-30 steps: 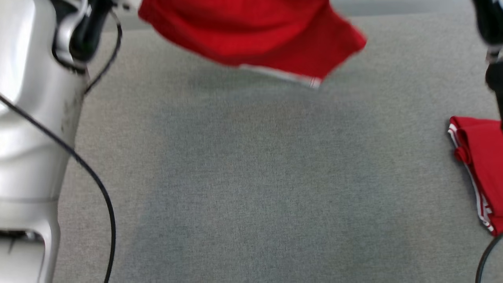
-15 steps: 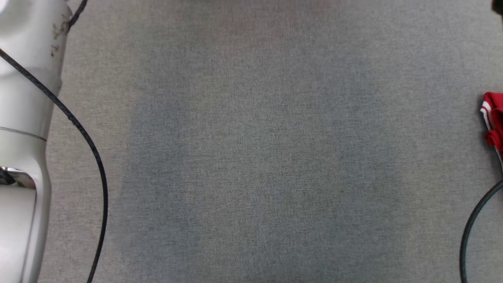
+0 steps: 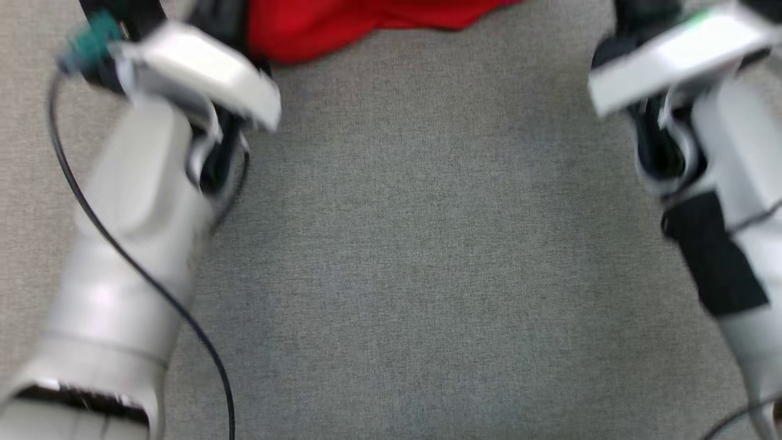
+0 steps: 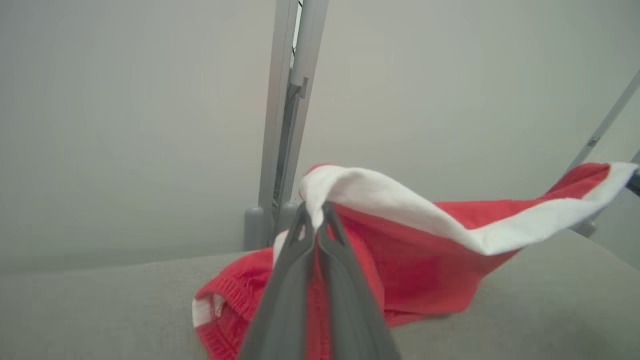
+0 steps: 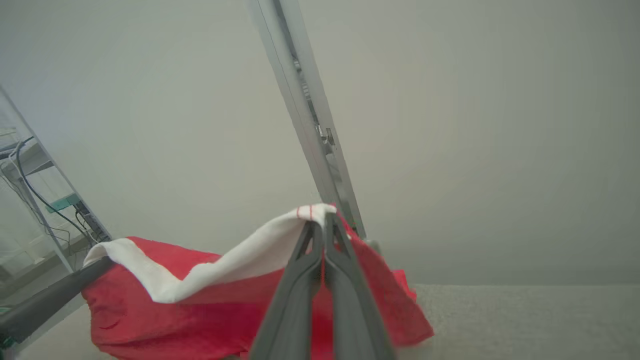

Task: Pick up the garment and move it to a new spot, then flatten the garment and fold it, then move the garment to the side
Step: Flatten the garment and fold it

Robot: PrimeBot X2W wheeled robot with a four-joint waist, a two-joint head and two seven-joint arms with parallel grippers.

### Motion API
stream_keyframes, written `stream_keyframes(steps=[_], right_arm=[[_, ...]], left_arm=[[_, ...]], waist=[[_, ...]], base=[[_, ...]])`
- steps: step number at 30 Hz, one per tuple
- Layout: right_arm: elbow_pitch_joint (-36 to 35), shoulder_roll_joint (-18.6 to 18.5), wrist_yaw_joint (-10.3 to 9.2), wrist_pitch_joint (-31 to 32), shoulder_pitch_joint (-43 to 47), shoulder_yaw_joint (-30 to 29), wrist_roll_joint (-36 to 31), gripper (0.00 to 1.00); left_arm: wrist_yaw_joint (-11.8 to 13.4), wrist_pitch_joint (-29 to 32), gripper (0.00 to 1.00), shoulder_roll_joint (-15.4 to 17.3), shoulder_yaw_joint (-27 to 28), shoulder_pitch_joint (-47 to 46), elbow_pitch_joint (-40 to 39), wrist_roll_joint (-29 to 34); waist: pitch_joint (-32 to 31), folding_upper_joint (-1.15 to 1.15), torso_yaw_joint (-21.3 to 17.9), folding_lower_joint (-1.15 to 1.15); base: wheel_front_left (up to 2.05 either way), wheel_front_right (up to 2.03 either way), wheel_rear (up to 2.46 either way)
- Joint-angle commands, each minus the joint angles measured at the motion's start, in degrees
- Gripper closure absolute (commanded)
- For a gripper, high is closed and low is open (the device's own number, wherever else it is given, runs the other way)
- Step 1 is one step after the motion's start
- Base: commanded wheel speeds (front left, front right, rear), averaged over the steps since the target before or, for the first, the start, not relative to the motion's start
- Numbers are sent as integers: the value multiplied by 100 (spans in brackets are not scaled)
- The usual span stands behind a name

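Grey fabric surface (image 3: 427,256) lies under the red garment (image 4: 425,260), whose lower folds rest on it below the jaws while its white band (image 4: 400,205) is lifted and strung between the two grippers. At one end of that band the left gripper (image 4: 314,220) has its jaws pinched tight on the cloth, and at the other end the right gripper (image 5: 321,226) grips it the same way, with the red cloth sagging beneath and between them. Beyond the fingertips stand a metal post (image 4: 287,125) and a pale wall (image 4: 125,125), and behind the jaws the blurred forearms (image 3: 134,244) flank the bare surface.
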Motion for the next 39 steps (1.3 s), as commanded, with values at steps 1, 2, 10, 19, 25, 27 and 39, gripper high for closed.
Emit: stream_keyframes(steps=[1, 2, 10, 19, 25, 27, 39], right_arm=[[-114, -86, 0, -21, 157, -56, 53, 100], [-314, -115, 0, -21, 444, -75, 121, 100], [-1333, -324, 0, -21, 2889, -393, 244, 100], [-2334, -72, 0, 592, 4949, -1048, -18, 100], [-3286, 330, 0, 1298, 6178, -1670, -383, 100], [-3629, 476, 0, 1557, 6568, -1879, -488, 100], [-5049, 816, 0, 2764, 8226, -2474, -912, 100]], left_arm=[[-11, -17, 100, 53, 20, 130, -98, 55], [-11, -18, 100, 84, 44, 375, -310, 90], [183, 27, 100, 237, -209, 2427, -1763, 329], [632, 776, 100, 778, -572, 4229, -3383, 459], [890, 1589, 100, 1085, -749, 5256, -4292, 237], [1001, 1898, 100, 1184, -789, 5585, -4581, 127], [1626, 3246, 100, 1944, -692, 7018, -6055, -380]], waist=[[-89, 0, 30, 0], [-148, 0, 39, 0], [-728, 0, 103, 0], [-1257, 0, -37, 0], [-1535, 0, -101, 0], [-1593, 0, -118, 0], [-1738, 0, -218, 0]], base=[[0, 0, 0], [0, 0, 0], [0, 0, 0], [0, 0, 0], [0, 0, 0], [0, 0, 0], [0, 0, 0]])
